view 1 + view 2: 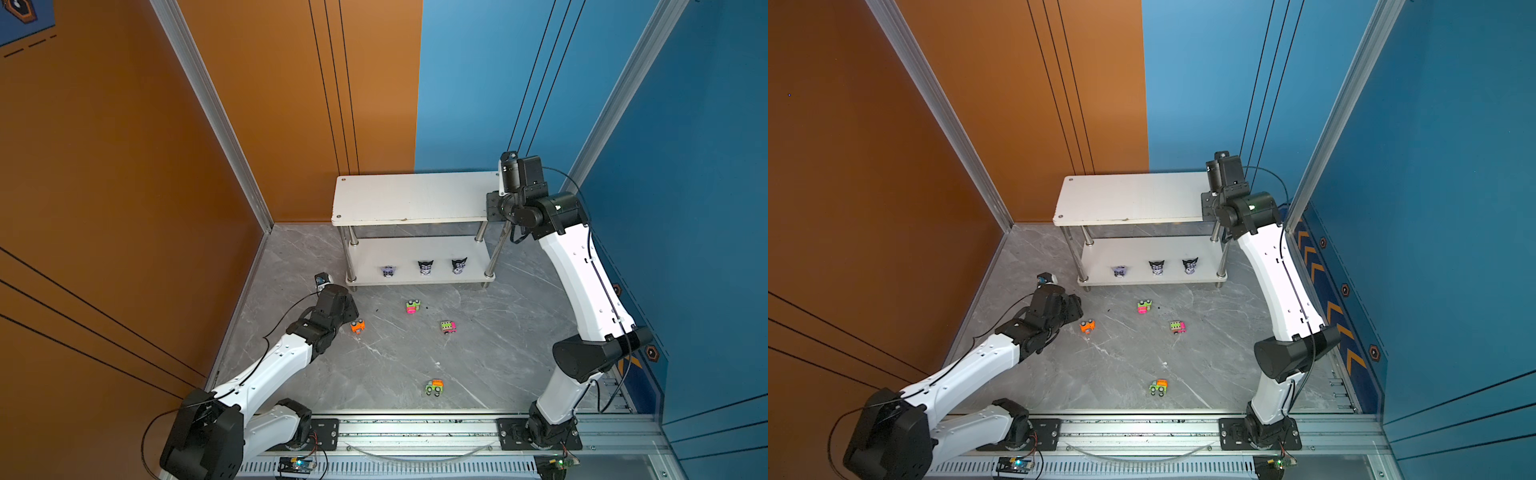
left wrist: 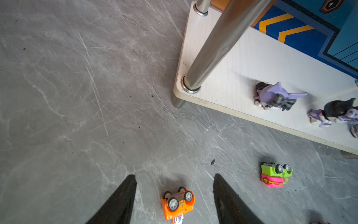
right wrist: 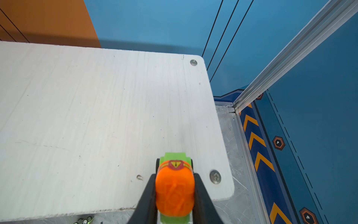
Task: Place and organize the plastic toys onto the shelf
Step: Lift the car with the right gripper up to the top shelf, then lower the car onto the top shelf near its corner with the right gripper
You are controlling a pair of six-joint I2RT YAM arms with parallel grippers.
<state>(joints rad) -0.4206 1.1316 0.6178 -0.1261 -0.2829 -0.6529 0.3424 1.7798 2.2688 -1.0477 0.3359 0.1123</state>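
My right gripper [image 3: 175,175] is shut on an orange-and-green toy truck [image 3: 175,192], held over the right front corner of the white shelf's top board [image 3: 96,116]. My left gripper [image 2: 174,175] hangs open low over the floor, and an overturned orange car [image 2: 177,202] lies untouched between its fingers. Three black-and-purple figurines [image 1: 388,271] [image 1: 425,267] [image 1: 459,265] stand in a row on the shelf's lower tier [image 1: 415,249]. On the floor lie the orange car [image 1: 358,326], two green-pink cars [image 1: 413,306] [image 1: 448,327] and a green-orange truck [image 1: 434,387].
The shelf [image 1: 1133,199] stands against the back wall, with a blue wall [image 1: 685,208] close on its right and an orange wall [image 1: 124,166] on the left. A chrome post [image 2: 213,52] rises near the left gripper. An aluminium rail [image 1: 415,428] runs along the front.
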